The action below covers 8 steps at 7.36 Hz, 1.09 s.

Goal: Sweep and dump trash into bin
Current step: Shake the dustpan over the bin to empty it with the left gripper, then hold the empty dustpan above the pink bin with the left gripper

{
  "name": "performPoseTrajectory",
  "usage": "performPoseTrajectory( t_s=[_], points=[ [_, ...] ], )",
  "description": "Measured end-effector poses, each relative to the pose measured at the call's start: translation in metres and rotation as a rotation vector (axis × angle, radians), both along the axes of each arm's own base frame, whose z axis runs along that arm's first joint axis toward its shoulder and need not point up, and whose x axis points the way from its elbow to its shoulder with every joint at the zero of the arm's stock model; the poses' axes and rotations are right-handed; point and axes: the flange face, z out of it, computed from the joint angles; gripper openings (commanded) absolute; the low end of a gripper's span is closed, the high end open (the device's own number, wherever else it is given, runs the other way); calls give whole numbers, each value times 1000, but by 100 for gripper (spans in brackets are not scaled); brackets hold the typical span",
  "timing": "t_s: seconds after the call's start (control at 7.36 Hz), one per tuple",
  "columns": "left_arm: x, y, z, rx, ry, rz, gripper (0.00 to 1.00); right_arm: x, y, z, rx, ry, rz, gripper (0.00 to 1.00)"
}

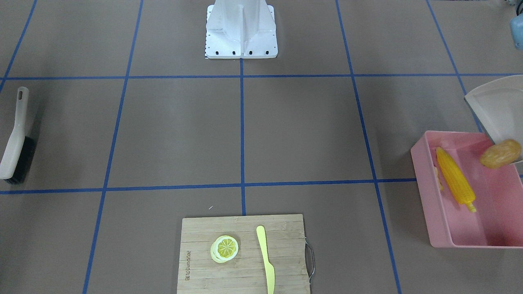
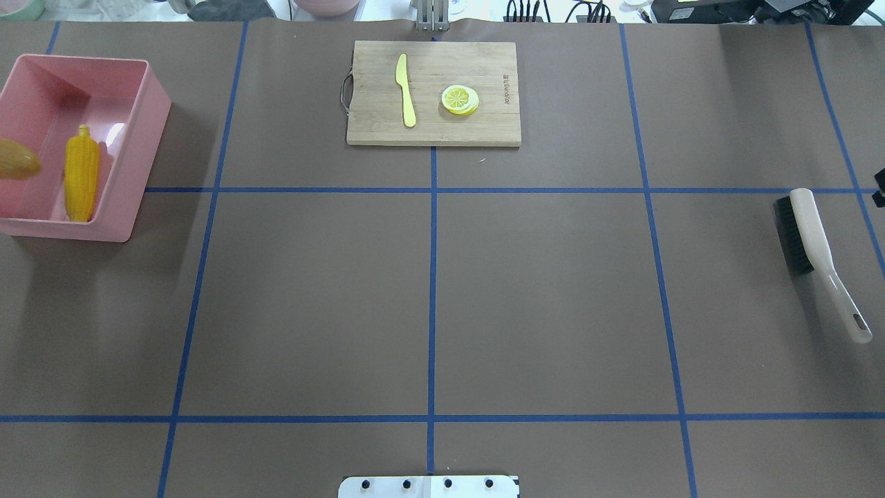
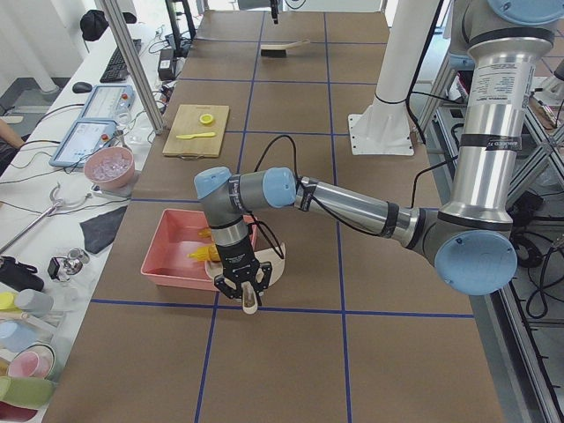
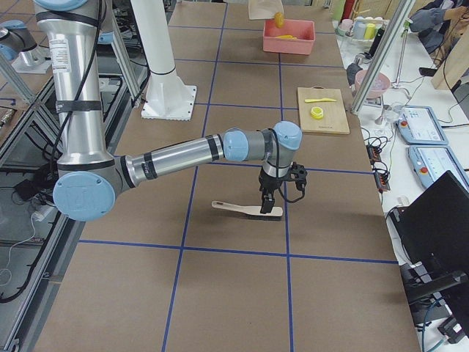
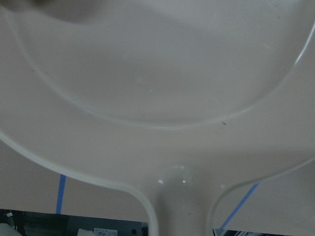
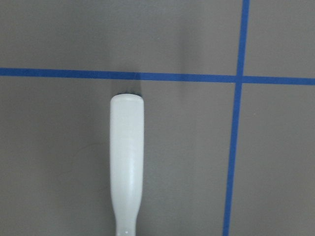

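Observation:
The pink bin (image 1: 425, 196) stands at the table's end on my left side and also shows in the overhead view (image 2: 138, 159). The corn cob (image 1: 454, 179) lies inside it. The brown potato (image 1: 500, 153) is in mid-air over the bin, just below the lip of the tilted beige dustpan (image 1: 498, 110). A tan sliver (image 1: 438, 177) by the bin's wall may be the ginger root, mostly hidden. My left gripper (image 3: 248, 295) is closed on the dustpan's handle. My right gripper (image 4: 267, 202) hovers over the brush (image 4: 245, 210); it is open.
The brush (image 2: 809, 242) lies flat on the table at the right end. A wooden cutting board (image 2: 432, 117) at the far middle holds a lemon slice (image 2: 460, 99) and a yellow plastic knife (image 2: 406, 90). The robot's white base (image 1: 241, 36) stands at the near middle edge.

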Motion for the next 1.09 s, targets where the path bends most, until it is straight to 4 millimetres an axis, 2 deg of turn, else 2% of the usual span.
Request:
performPoseTrajectory(
  t_s=[0.14, 0.27, 0.41, 0.54, 0.68, 0.82, 1.09],
  points=[
    [-1, 6, 2, -3, -4, 5, 0, 33, 13, 18, 17, 2, 5, 100],
    [-3, 8, 5, -6, -15, 13, 0, 65, 34, 42, 32, 1, 5, 100],
    [-4, 10, 7, -6, -26, 22, 0, 92, 61, 67, 45, 0, 9, 100],
    [-5, 9, 6, -2, -29, 26, 0, 110, 89, 91, 57, -2, 13, 100],
    [-7, 6, 0, 4, -27, 28, 0, 121, 109, 110, 57, -4, 22, 100],
    [-12, 0, -10, 10, -22, 25, 0, 127, 119, 119, 57, -4, 30, 100],
    [-36, -16, -32, 25, -20, -35, 0, 131, 122, 124, 55, 8, 35, 100]
  ],
)
